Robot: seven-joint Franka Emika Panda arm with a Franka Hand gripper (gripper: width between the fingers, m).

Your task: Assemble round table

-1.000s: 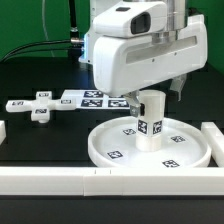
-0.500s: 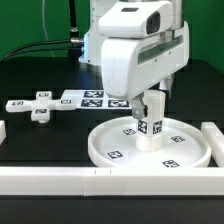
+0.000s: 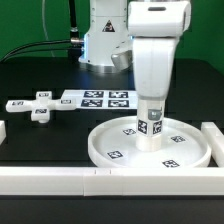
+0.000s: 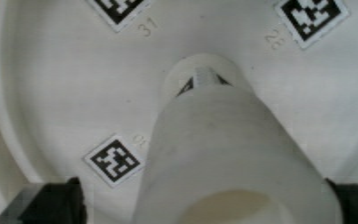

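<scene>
The post [image 3: 150, 133] stands on the disc [image 3: 187, 137]. The cross [image 3: 38, 107] lies to the exterior view's left of the disc, the marker board [image 3: 95, 98] behind it.

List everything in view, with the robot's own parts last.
disc: one, white, on the table near the front rail
post: one, white, upright on the disc
cross: one, white, flat on the table at the exterior view's left
marker board: one, white, flat behind the disc
rails: three stretches seen, white, front edge and both sides
table: one, black
backdrop: one, green, behind
arm: one, white, above the post
tool: one, open, a finger on each side of the post
</scene>
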